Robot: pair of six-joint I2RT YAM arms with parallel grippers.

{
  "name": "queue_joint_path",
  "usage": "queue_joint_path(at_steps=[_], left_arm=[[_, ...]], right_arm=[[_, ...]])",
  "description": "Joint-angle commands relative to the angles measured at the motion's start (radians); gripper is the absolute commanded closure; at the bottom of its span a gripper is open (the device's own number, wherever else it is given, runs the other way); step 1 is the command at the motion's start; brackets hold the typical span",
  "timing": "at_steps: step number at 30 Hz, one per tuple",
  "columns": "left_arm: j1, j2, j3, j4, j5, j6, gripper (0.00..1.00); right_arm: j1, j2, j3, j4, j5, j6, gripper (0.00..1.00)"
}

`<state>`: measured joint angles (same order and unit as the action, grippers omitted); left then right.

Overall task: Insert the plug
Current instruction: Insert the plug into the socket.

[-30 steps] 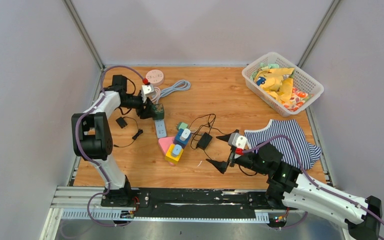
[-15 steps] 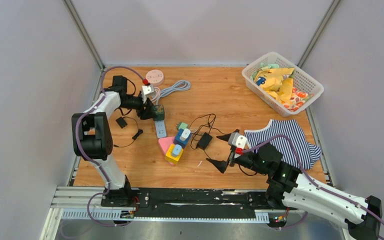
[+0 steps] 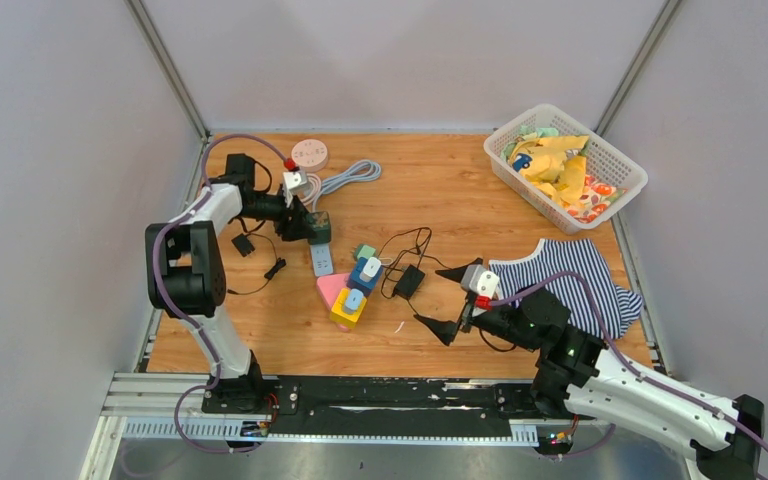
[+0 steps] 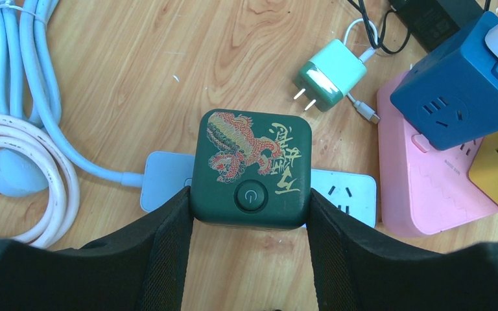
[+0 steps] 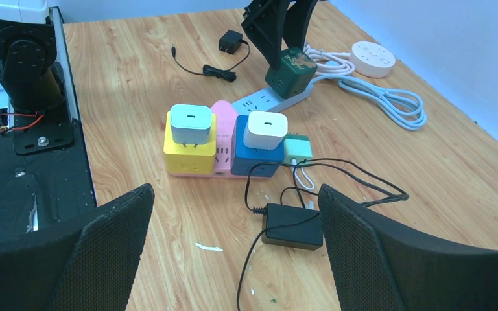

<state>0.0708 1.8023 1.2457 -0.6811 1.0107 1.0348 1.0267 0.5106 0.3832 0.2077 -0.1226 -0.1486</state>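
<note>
My left gripper (image 4: 249,201) is shut on a dark green cube plug (image 4: 251,168) with a dragon print and a power button on top. I hold it over the far end of a white power strip (image 4: 345,194), which lies flat on the wood. In the top view the plug (image 3: 319,227) stands at the far end of the strip (image 3: 322,262). The right wrist view shows the plug (image 5: 290,71) tilted on the strip (image 5: 253,102); its prongs are hidden. My right gripper (image 3: 442,298) hangs open near the table's front, with a black adapter (image 5: 293,225) just beyond its fingers.
A pink base carries a yellow cube (image 5: 189,152) and a blue cube (image 5: 257,154), each with a white charger on top. Beside them lies a mint charger (image 4: 329,78). A white basket (image 3: 620,165), striped cloth (image 3: 570,275), round white socket (image 3: 309,154) and coiled cable (image 3: 350,178) lie around.
The left gripper has nudged the green plug very slightly towards the strip. The right gripper has drifted a little to the right, still open.
</note>
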Motion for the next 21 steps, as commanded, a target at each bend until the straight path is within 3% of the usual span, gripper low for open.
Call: queue_joint_path(at_steps=[1, 6, 9, 12, 21], left_arm=[[0.004, 0.029, 0.034, -0.012, 0.034, -0.031, 1.0], [0.003, 0.05, 0.072, -0.034, -0.043, -0.077, 1.0], [0.004, 0.025, 0.057, -0.063, -0.067, -0.021, 0.91], [0.003, 0.008, 0.033, -0.064, -0.121, -0.012, 0.88], [-0.001, 0.002, 0.024, -0.064, -0.139, -0.002, 0.58]], right_arm=[[0.013, -0.023, 0.001, -0.024, 0.023, 0.003, 0.04], [0.014, -0.033, 0.017, -0.055, 0.029, 0.003, 0.04], [0.012, -0.034, 0.014, -0.049, 0.046, 0.008, 0.04], [0.013, -0.034, 0.014, -0.047, 0.058, 0.012, 0.04], [0.013, -0.06, 0.014, -0.066, 0.074, 0.021, 0.05]])
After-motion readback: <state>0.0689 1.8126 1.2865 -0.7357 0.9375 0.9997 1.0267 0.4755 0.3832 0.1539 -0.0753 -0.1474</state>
